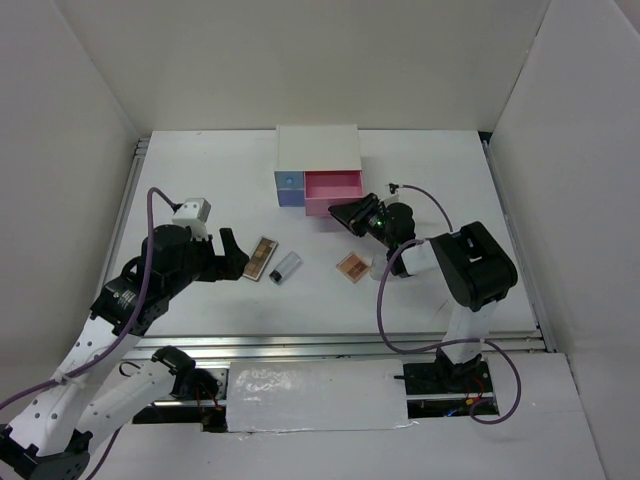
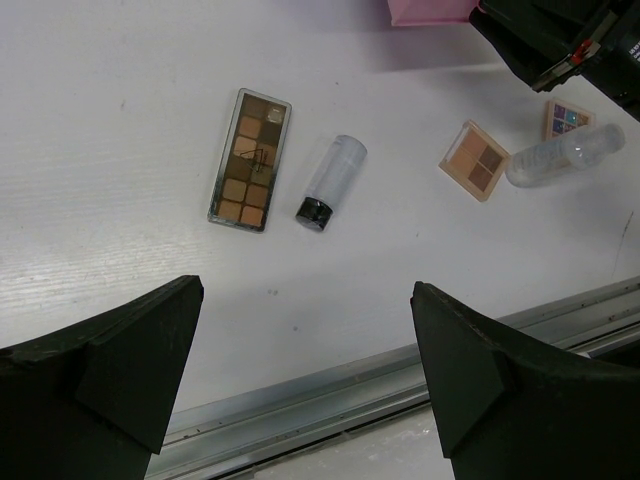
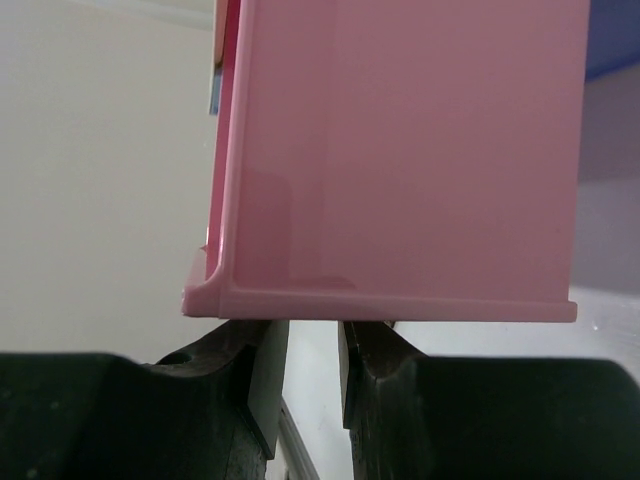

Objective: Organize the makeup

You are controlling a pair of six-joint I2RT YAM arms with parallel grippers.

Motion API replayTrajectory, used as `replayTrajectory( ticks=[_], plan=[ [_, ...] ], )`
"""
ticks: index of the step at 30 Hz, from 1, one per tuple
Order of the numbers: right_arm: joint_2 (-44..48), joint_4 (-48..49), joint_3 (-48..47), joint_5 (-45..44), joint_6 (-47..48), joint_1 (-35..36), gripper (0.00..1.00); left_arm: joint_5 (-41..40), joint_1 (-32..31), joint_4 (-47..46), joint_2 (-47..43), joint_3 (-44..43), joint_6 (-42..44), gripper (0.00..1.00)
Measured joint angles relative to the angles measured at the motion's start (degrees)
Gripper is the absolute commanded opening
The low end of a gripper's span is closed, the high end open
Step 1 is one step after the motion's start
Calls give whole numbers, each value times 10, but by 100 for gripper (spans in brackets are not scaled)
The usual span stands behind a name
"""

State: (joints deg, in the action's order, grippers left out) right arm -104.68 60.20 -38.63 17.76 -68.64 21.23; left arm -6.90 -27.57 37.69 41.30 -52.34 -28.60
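Observation:
A long brown eyeshadow palette (image 1: 262, 258) (image 2: 250, 160) lies on the table beside a clear tube with a black cap (image 1: 286, 267) (image 2: 332, 182). A square pinkish palette (image 1: 352, 267) (image 2: 474, 160), a small multicolour palette (image 2: 566, 118) and a clear bottle (image 2: 565, 155) lie further right. My left gripper (image 1: 232, 252) (image 2: 305, 300) is open and empty, just left of the brown palette. My right gripper (image 1: 345, 213) (image 3: 312, 335) is at the front of the pulled-out pink drawer (image 1: 333, 188) (image 3: 400, 150). Its fingers stand close together and their tips are hidden behind the drawer's rim.
The white drawer box (image 1: 317, 145) stands at the back centre with a blue drawer (image 1: 289, 187) left of the pink one. A metal rail (image 2: 400, 370) runs along the table's near edge. White walls close in the left, right and back.

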Motion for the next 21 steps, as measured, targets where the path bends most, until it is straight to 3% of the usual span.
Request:
replayTrajectory(
  ticks=[3, 4, 6, 7, 10, 21],
  plan=[
    [5, 0, 6, 0, -1, 3, 38, -2, 0, 0, -2, 0, 0, 99],
    [7, 1, 8, 0, -2, 4, 54, -3, 0, 0, -3, 0, 0, 99],
    [9, 1, 12, 1, -3, 5, 66, -4, 0, 0, -5, 0, 0, 99],
    [12, 2, 13, 1, -5, 6, 82, -5, 0, 0, -6, 0, 0, 100],
    [24, 0, 16, 6, -4, 9, 99, -6, 0, 0, -7, 0, 0, 99],
    [150, -56, 22, 15, 32, 9, 100, -22, 0, 1, -7, 1, -3, 99]
  ],
)
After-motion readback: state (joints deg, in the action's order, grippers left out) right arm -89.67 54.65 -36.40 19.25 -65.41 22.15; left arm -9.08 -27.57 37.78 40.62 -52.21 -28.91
